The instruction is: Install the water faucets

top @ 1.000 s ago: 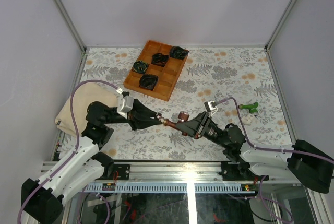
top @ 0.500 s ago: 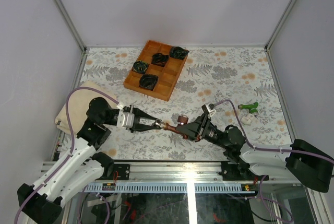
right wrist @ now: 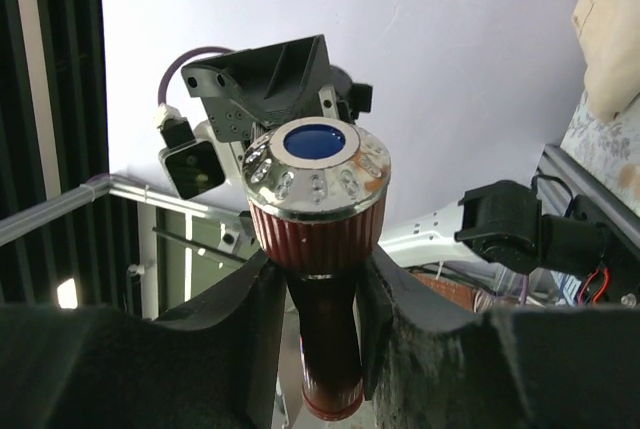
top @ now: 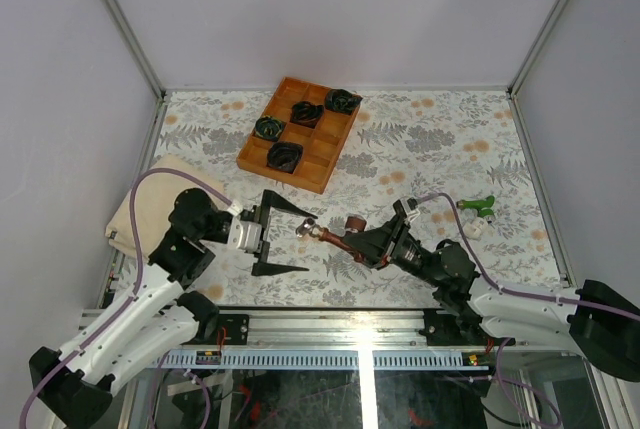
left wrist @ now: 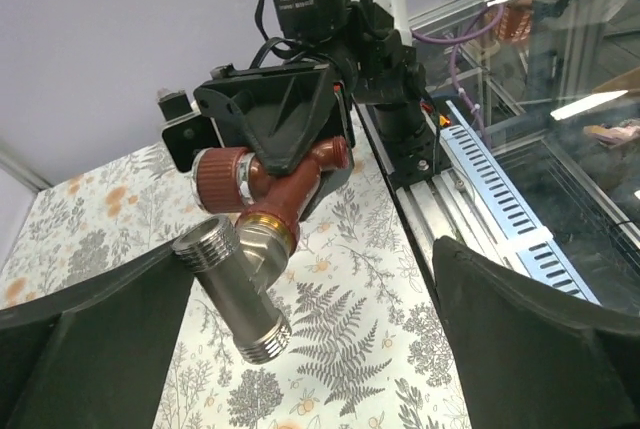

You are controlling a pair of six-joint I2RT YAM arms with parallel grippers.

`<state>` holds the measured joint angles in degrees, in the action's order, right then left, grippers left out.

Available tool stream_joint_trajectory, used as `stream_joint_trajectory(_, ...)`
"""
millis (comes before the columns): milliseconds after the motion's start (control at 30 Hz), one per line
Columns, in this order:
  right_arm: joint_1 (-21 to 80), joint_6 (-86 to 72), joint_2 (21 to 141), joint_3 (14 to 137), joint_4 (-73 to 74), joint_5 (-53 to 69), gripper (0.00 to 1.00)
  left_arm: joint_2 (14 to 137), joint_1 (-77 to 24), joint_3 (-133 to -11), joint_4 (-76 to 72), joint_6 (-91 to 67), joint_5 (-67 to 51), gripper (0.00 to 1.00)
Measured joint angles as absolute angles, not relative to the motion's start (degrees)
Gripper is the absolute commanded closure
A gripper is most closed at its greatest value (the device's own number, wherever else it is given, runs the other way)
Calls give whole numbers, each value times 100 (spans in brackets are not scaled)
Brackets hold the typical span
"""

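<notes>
Step, likely: threading red-brown faucet (top: pixel 340 234). Right end effector (top: pixel 350 242) pinches it above counter (top: pixel 420 149). Left end effector (top: pixel 309 240) spread wide, clear of silvery threaded end (left wrist: pixel 240 289). Green faucet (top: pixel 478 206) on counter. Next: left regrips silvery threaded end, aligned.

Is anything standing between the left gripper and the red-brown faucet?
Nothing visible does. The left gripper is open, and the red-brown faucet, held by the right gripper, points its silvery end toward the gap between the left fingers.
</notes>
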<state>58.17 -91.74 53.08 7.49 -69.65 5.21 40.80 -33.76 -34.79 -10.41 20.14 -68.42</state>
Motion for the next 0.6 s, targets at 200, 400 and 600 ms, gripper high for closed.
stream_joint_trajectory(200,5811,-9039,5033,749,-6501,222,100,4018,-3382,-3426,-1710,1118,-6134,0)
stream_joint_trajectory(400,5813,-8353,4619,749,-5815,-69,100,3734,-3409,-3282,-2206,-132,-4729,0)
stream_joint_trajectory(600,5811,-7194,4060,709,-5513,-410,100,3297,-3409,-3168,-1857,-1809,-3004,0)
